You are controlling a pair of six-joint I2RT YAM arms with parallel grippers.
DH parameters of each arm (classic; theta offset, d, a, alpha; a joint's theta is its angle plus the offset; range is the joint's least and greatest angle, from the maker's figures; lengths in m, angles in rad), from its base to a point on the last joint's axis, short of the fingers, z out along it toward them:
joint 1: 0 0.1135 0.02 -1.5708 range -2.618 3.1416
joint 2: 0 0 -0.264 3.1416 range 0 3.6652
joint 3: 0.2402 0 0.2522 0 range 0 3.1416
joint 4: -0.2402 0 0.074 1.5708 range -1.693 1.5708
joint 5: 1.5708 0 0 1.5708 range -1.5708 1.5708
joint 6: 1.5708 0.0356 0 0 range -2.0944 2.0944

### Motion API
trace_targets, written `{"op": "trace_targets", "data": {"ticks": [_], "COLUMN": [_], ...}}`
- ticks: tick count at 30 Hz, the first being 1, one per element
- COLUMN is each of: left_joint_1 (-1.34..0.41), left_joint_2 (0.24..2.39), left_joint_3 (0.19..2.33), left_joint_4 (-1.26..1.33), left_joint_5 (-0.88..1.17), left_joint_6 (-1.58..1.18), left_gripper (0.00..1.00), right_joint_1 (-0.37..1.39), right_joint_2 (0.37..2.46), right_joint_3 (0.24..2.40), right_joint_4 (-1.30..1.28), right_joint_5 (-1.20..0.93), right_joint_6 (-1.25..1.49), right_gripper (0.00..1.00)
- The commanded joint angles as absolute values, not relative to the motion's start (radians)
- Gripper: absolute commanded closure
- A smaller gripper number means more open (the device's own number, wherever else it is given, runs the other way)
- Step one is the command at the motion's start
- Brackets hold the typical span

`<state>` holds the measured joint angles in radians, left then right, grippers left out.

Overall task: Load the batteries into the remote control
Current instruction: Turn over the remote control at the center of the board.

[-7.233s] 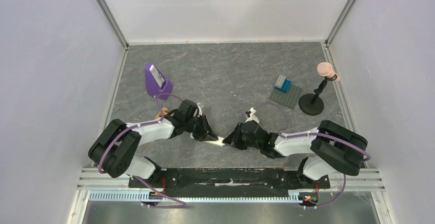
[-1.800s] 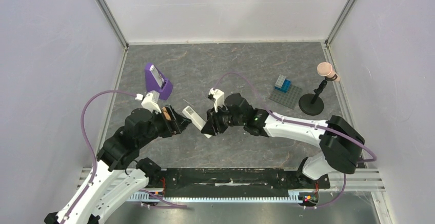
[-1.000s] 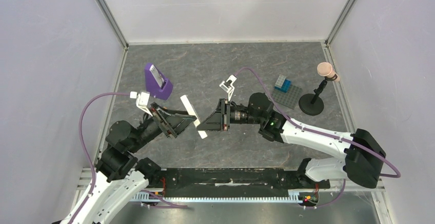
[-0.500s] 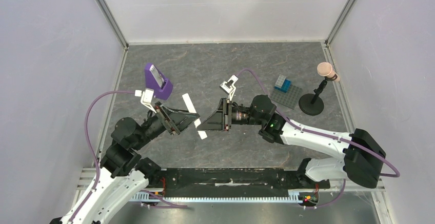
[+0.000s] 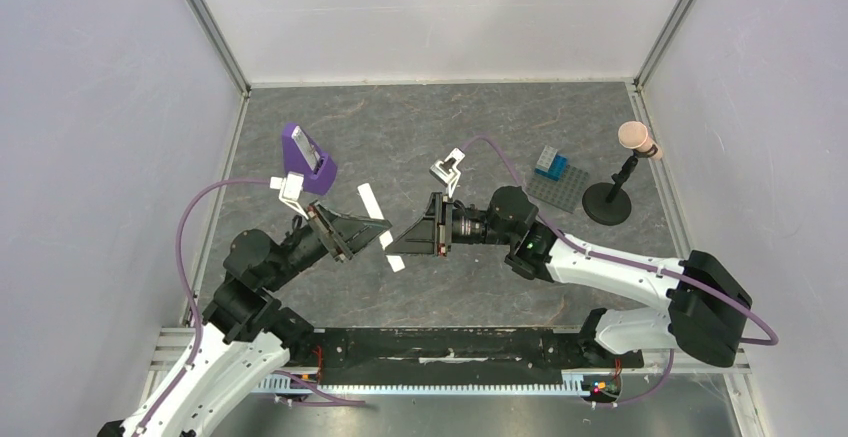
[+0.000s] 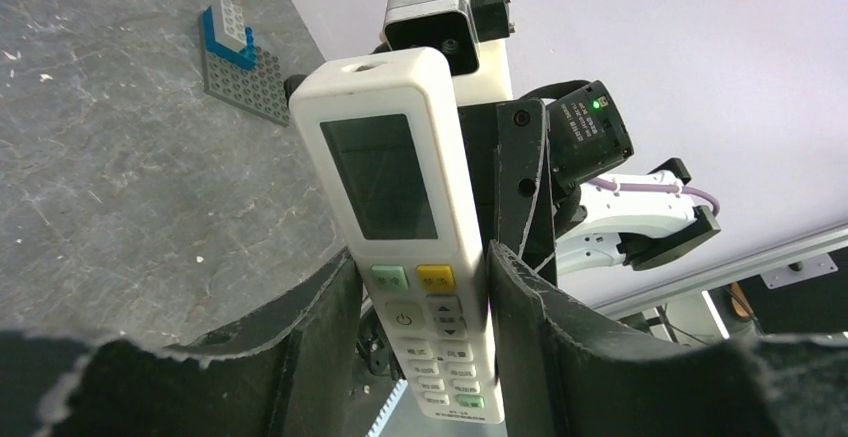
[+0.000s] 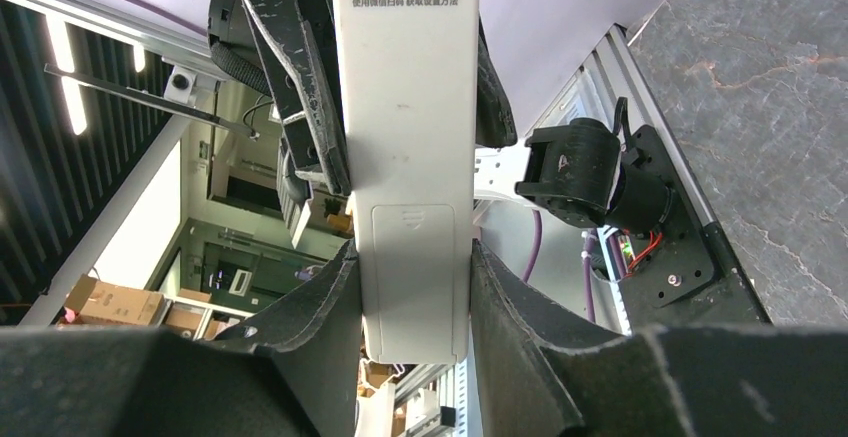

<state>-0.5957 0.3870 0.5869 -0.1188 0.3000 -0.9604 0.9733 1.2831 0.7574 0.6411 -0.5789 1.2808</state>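
The white remote control (image 5: 371,207) hangs in the air above the middle of the table, between my two arms. In the left wrist view its button face and grey display (image 6: 385,167) point at the camera. My left gripper (image 6: 422,267) has a fingertip against each long edge, closing on it, reaching in from the left (image 5: 377,229). The right wrist view shows the remote's back (image 7: 410,107) with a QR label and the closed battery cover. My right gripper (image 7: 410,257) is shut on that end, coming from the right (image 5: 394,243). The batteries are out of view.
A purple wedge stand (image 5: 305,157) sits at the back left. A grey studded plate (image 5: 558,189) with a blue brick (image 5: 550,163) lies at the back right, next to a black stand with a pink ball top (image 5: 612,197). Grey walls enclose the table.
My left gripper has moved slightly up the remote and its fingers have opened and are now closing onto the remote's edges. The right gripper has moved well up and a little sideways.
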Motion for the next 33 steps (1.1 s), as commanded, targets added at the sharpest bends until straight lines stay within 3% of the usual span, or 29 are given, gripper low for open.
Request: {"op": "trace_targets", "data": {"ticks": [1,4,7,8,11,14,24,28,33], "left_joint_1": [-0.594,-0.594,-0.594,-0.594,-0.594,-0.594,-0.594,-0.594,-0.595], "left_joint_2": [0.409,0.417,0.421,0.421,0.419,0.414,0.440,0.548,0.800], "left_joint_3": [0.561,0.552,0.547,0.547,0.544,0.548,0.708,0.786,0.839], "left_joint_4": [-0.016,0.025,0.034,0.035,0.028,0.006,-0.411,-0.610,-0.676], "left_joint_5": [0.347,0.361,0.365,0.367,0.363,0.350,0.127,-0.032,-0.106], "left_joint_6": [-1.037,-1.057,-1.061,-1.061,-1.058,-1.042,-0.856,-0.819,-0.813], "left_gripper": [0.46,0.48,0.59,0.67,0.84,0.95,0.98,0.98,0.98], "right_joint_1": [0.977,0.977,0.977,0.977,0.977,0.977,0.960,0.950,0.948], "right_joint_2": [1.287,1.294,1.299,1.300,1.294,1.275,1.189,1.122,1.022], "right_joint_3": [0.751,0.743,0.742,0.746,0.759,0.771,0.825,0.825,0.819], "right_joint_4": [0.755,0.772,0.759,0.752,0.683,0.604,0.279,0.116,-0.106], "right_joint_5": [-0.589,-0.593,-0.588,-0.590,-0.572,-0.537,-0.375,-0.230,-0.008], "right_joint_6": [1.315,1.331,1.331,1.328,1.291,1.239,1.011,0.900,0.787], "right_gripper": [0.82,0.81,0.81,0.79,0.65,0.53,0.14,0.06,0.03]}}
